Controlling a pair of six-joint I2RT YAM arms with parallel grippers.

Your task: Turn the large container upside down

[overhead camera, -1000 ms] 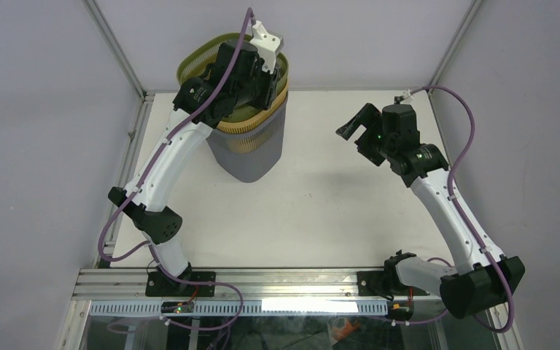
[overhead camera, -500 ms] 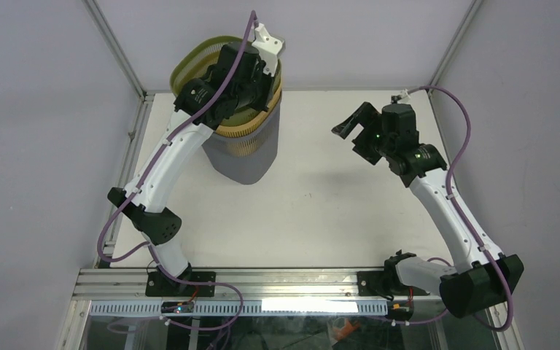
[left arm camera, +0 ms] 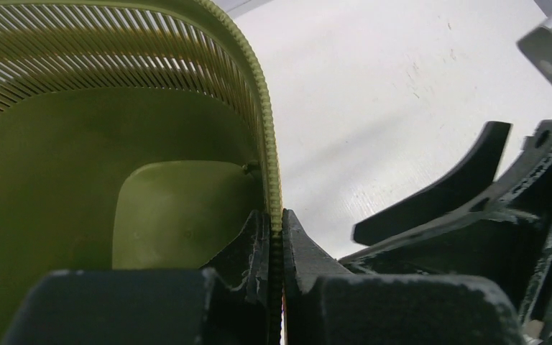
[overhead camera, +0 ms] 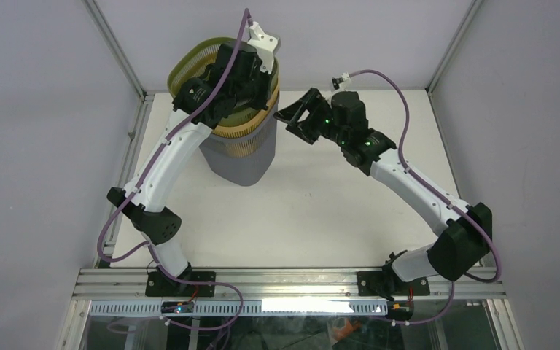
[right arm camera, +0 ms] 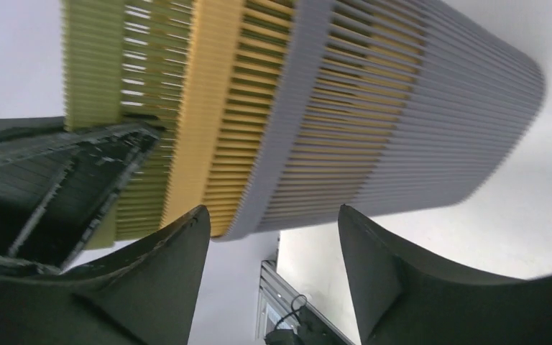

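Clamping is confirmed at the left gripper (left arm camera: 274,223): its fingers are pressed together on the right-hand rim of the green container (left arm camera: 79,144), with the toothed rim edge sandwiched between them. The left wrist view shows this contact, along with the container's solid inner floor. In the top external view the arm's wrist covers the grip point.

The green container is the innermost of three nested slatted containers. It sits inside a yellow container (overhead camera: 235,137), which sits inside a grey container (overhead camera: 242,164). The stack is at the far left corner of the counter (overhead camera: 335,204), mouth upward and leaning slightly. Its base rests on the counter.

The right gripper (overhead camera: 293,115) is positioned just beside the right side of the stack, level with the upper bands. Its fingers are partly open and hold nothing. The right wrist view shows what the overhead camera does not: the stack's outer wall side-on, with the green, yellow and grey bands in sequence, beyond the gap between the two fingers and clear of both. One right finger also appears at the right edge of the left wrist view, near the clamped rim but apart from it.
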